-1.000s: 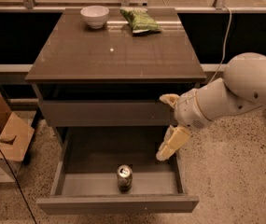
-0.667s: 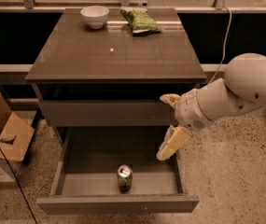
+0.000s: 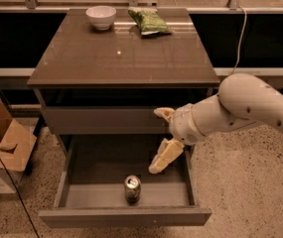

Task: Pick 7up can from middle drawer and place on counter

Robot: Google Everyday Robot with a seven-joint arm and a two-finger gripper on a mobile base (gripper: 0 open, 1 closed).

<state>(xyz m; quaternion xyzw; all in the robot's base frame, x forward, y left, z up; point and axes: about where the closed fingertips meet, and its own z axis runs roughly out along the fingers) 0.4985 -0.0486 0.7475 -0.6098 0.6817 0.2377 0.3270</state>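
The 7up can point(image 3: 132, 188) stands upright near the front wall of the pulled-out middle drawer point(image 3: 126, 217), silver top showing. My gripper point(image 3: 161, 140) hangs over the drawer's right side, above and to the right of the can and apart from it. Its two cream fingers are spread wide, one finger point(image 3: 164, 114) by the closed drawer front above, the other finger point(image 3: 165, 156) lower, and nothing is between them. The counter point(image 3: 123, 56) is the glossy grey-brown cabinet top behind.
A white bowl point(image 3: 101, 17) and a green snack bag point(image 3: 149, 21) lie at the counter's back edge. An open cardboard box point(image 3: 2, 150) sits on the floor at the left. A white cable point(image 3: 240, 38) hangs at the back right.
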